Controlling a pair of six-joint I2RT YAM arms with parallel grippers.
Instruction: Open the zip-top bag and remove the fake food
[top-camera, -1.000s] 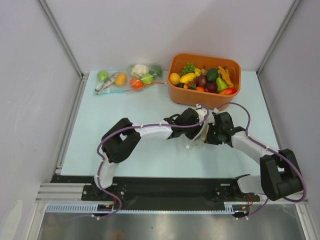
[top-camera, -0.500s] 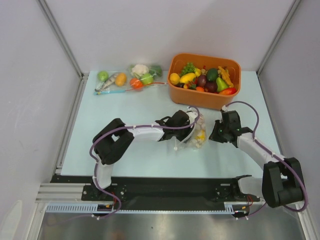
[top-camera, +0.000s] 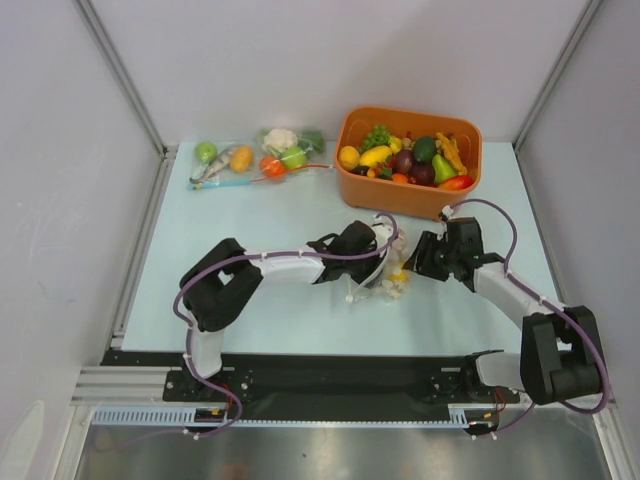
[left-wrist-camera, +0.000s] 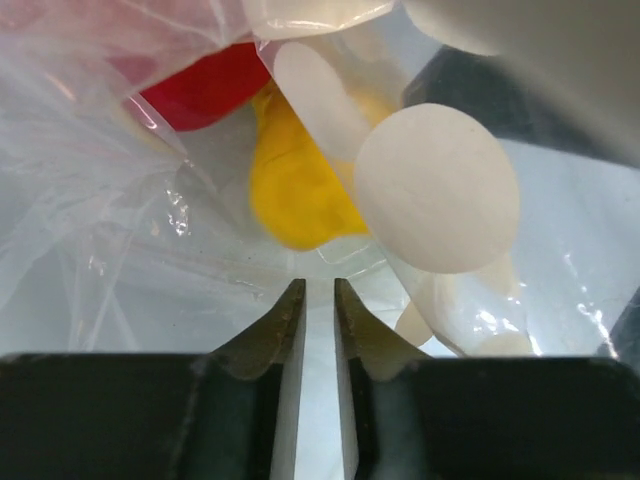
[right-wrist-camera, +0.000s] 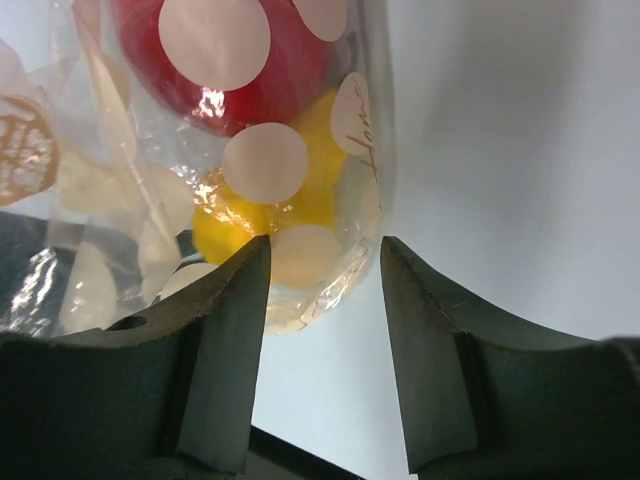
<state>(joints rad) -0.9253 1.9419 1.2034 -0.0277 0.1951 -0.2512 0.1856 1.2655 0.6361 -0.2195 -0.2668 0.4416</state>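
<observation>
The zip-top bag (top-camera: 397, 272), clear plastic with white dots, is at mid-table between both grippers. My left gripper (top-camera: 381, 262) comes at it from the left. In the left wrist view its jaws (left-wrist-camera: 319, 285) stand almost together, with no film pinched between them. Inside the bag lie a red fruit (left-wrist-camera: 205, 85) and a yellow fruit (left-wrist-camera: 295, 190). My right gripper (top-camera: 416, 262) is just right of the bag, open. In the right wrist view the bag's lower corner (right-wrist-camera: 310, 290) sits between its spread fingers (right-wrist-camera: 322, 245), below the red fruit (right-wrist-camera: 300, 70) and a yellow one (right-wrist-camera: 225, 225).
An orange bin (top-camera: 400, 195) full of several fake foods stands right behind the grippers. Two other clear bags (top-camera: 225, 160) (top-camera: 290, 152) with food lie at the back left. Metal frame rails run along both table sides.
The right gripper drew off from the bag to the right, then came back to it with its jaws spread. The left gripper stayed at the bag and shifted slightly left.
</observation>
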